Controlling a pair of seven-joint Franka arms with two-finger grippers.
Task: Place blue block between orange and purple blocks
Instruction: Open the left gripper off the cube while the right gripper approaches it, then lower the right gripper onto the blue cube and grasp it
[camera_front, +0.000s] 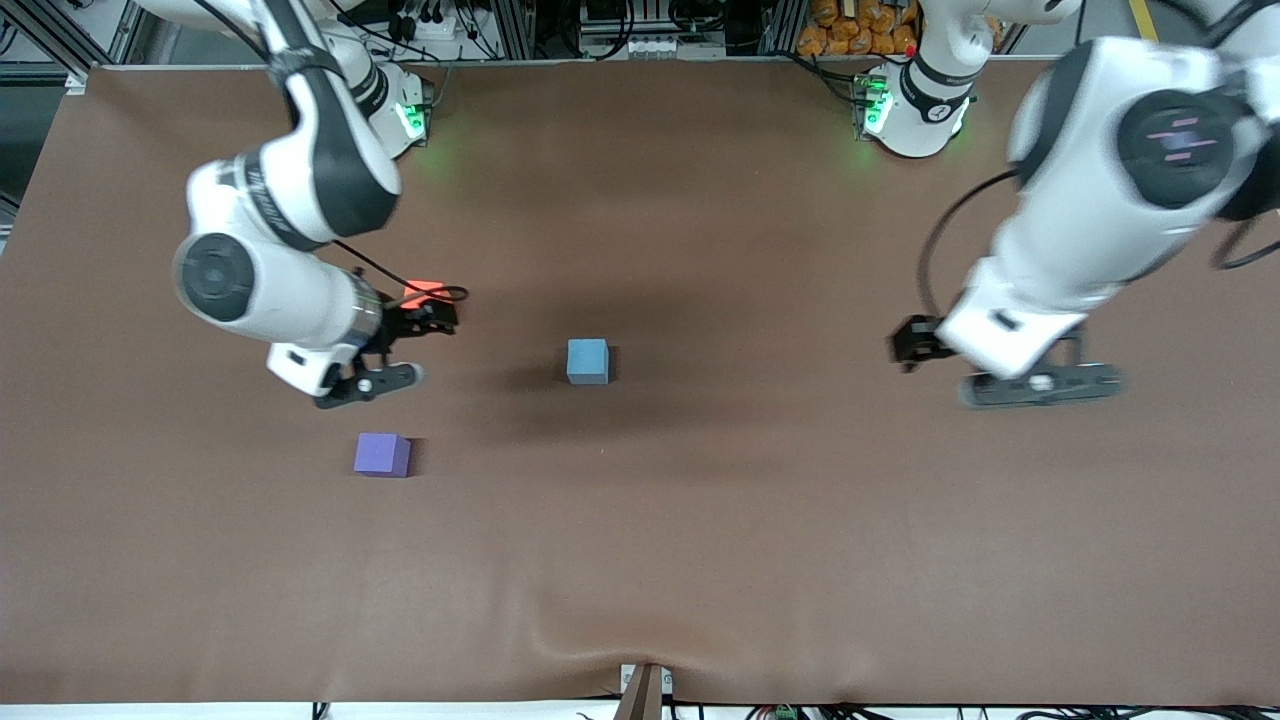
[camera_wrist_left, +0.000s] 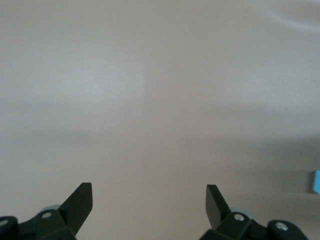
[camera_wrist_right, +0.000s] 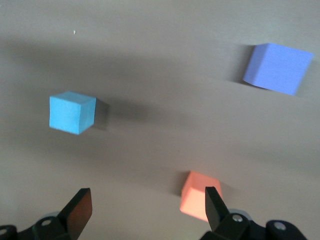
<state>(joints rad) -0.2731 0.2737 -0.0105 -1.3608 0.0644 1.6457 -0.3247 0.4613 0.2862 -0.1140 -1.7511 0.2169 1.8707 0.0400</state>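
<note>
Three blocks apart on the surface (camera_front: 700, 560); both end effectors released.
Right end effector (camera_front: 395, 345) hangs over orange block (camera_front: 424, 291); blue block (camera_front: 587, 361) mid-surface, purple block (camera_front: 382, 455) nearer; left end effector (camera_front: 1000, 370) moves.

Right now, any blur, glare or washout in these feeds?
Front view: left end effector smeared by blur; blue block crisp, soft shadow beside it. Left wrist view: washed out, pale table. Right wrist view: soft, purple block slightly blurred.

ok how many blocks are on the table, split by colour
blue block: 1
orange block: 1
purple block: 1
total: 3
</note>
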